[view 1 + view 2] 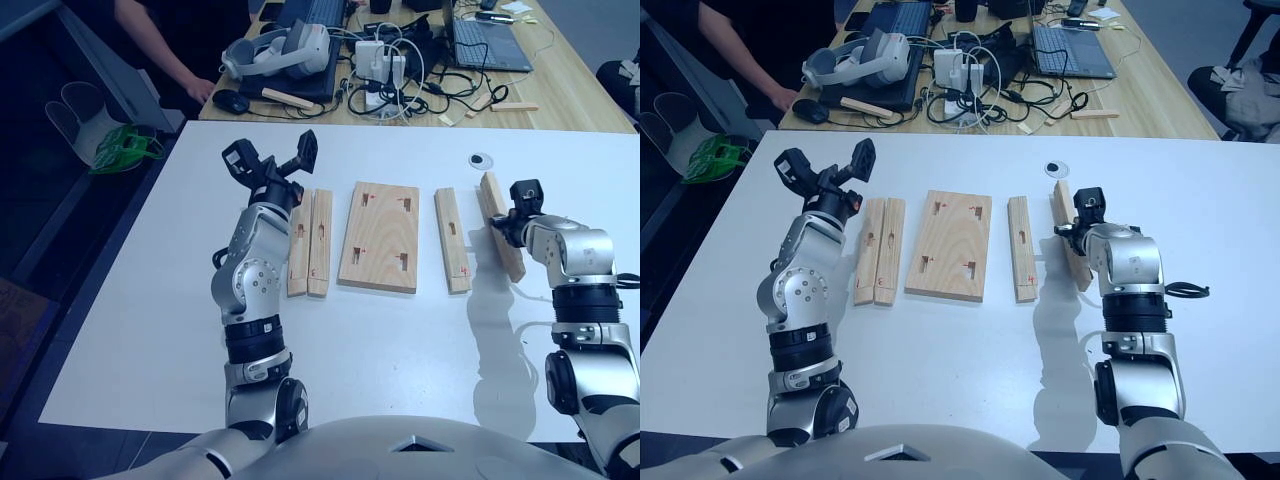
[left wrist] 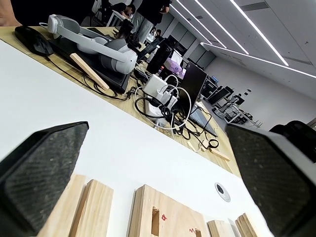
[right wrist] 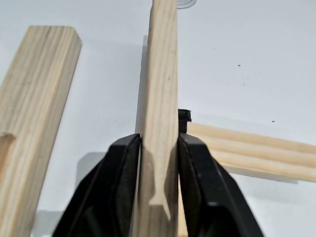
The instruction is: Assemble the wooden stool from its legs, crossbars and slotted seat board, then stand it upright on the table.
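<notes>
While the left gripper (image 1: 272,156) is held up above the white table (image 1: 400,340), over the far end of a pair of slotted wooden bars (image 1: 309,243), its jaws are spread wide apart and nothing is held between them; its dark ribbed pads (image 2: 44,173) are seen at either side in the left wrist view. The two bars of the pair are laid flat, side by side and touching. Just beside them, toward the robot's right, the slotted seat board (image 1: 378,237) is laid flat near the middle of the table, four slots cut into its upper face. On the board's other side a single slotted bar (image 1: 452,240) is laid flat, apart from the board.

Farther to the robot's right, the right gripper (image 1: 498,228) is clamped on a fourth bar (image 3: 163,74), which is turned up on its long edge; the black fingers (image 3: 123,168) are pressed against its two broad faces. A thin wooden strip (image 3: 256,153) is seen flat on the table just behind the fingers. A small round disc (image 1: 482,159) is placed near the far end of the gripped bar. Beyond the table, a headset (image 1: 285,50), a laptop (image 1: 487,42) and tangled cables (image 1: 400,80) are spread over a wooden desk (image 1: 570,90).
</notes>
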You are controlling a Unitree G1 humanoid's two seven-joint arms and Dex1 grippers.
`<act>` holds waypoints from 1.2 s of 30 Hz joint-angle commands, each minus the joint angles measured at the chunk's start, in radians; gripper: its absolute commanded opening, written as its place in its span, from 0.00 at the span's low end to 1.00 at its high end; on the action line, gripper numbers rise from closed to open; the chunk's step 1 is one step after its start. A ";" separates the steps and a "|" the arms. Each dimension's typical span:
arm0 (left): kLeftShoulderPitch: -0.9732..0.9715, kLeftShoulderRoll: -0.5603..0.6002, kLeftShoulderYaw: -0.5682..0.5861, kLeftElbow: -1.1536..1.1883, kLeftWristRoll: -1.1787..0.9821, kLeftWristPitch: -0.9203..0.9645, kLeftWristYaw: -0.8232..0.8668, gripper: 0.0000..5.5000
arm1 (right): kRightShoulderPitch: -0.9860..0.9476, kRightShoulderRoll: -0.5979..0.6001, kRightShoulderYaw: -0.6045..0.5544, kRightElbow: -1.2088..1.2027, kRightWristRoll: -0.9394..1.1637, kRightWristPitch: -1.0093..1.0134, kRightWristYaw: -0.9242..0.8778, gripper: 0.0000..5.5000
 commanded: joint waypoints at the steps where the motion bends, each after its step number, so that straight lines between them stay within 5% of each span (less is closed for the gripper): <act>1: -0.013 0.003 0.005 0.005 -0.008 0.003 0.014 0.93 | -0.002 0.005 0.019 -0.067 -0.021 -0.059 0.000 0.18; 7: -0.117 0.021 0.053 0.010 -0.047 0.010 0.057 0.93 | -0.023 -0.072 0.177 -0.172 -0.135 -0.309 0.083 0.18; 13: -0.309 -0.060 0.183 0.074 -0.366 0.159 0.216 0.93 | -0.038 -0.159 0.351 -0.201 -0.290 -0.726 0.226 0.18; 17: -0.297 -0.142 0.166 0.055 -0.539 0.215 0.343 0.93 | -0.066 -0.118 0.417 -0.199 -0.390 -0.907 0.199 0.17; 27: -0.256 -0.128 0.023 0.016 -0.657 0.193 0.437 0.93 | -0.121 0.021 0.483 -0.139 -0.520 -1.040 0.180 0.17; 36: -0.250 -0.135 0.009 0.019 -0.673 0.099 0.538 0.69 | -0.114 0.046 0.478 -0.120 -0.584 -1.089 0.169 0.17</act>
